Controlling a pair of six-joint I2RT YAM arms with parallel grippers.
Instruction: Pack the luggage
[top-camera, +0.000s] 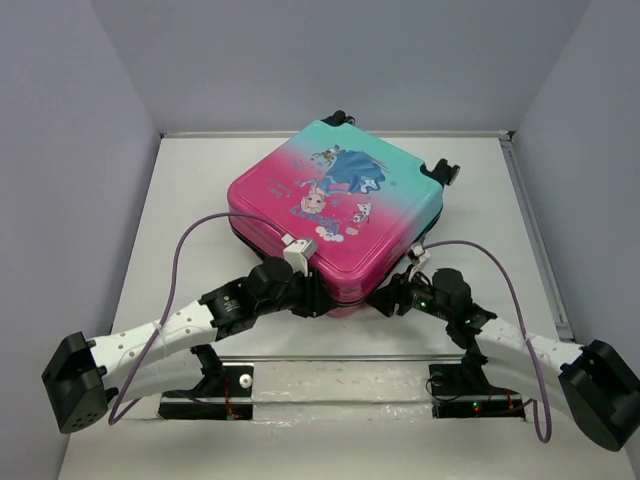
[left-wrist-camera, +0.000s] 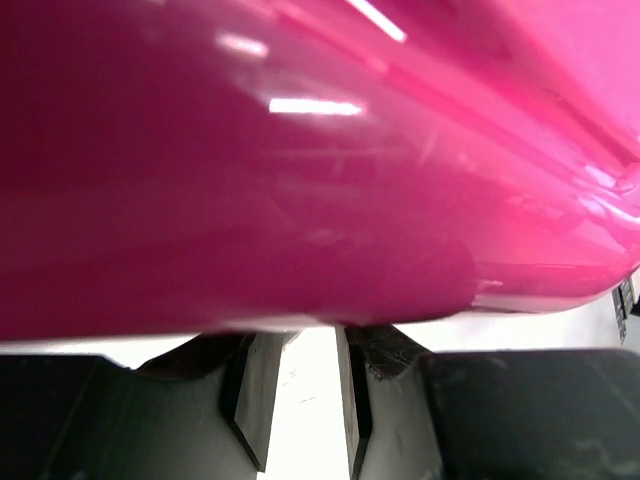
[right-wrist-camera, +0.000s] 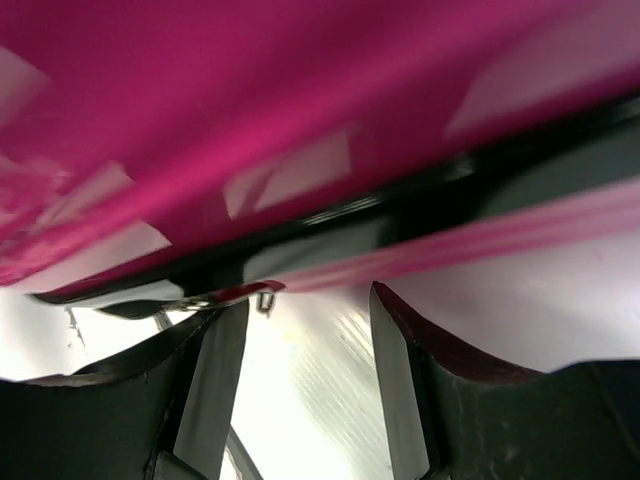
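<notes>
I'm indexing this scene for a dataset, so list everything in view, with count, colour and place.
luggage: one, pink fading to teal, cartoon print, lying flat with printed lid on top, mid-table
wheels: two visible, black, at the luggage's far corners
zipper band: one, black, round the luggage's side
table: one, white, under everything
walls: three, pale lilac-grey, at left, back and right
cables: two, purple, one looping along each arm
arms: two, white and black, reaching from the near edge to the luggage's near side
left gripper: one, black, open, under the luggage's near edge
right gripper: one, black, open, by the zipper band
</notes>
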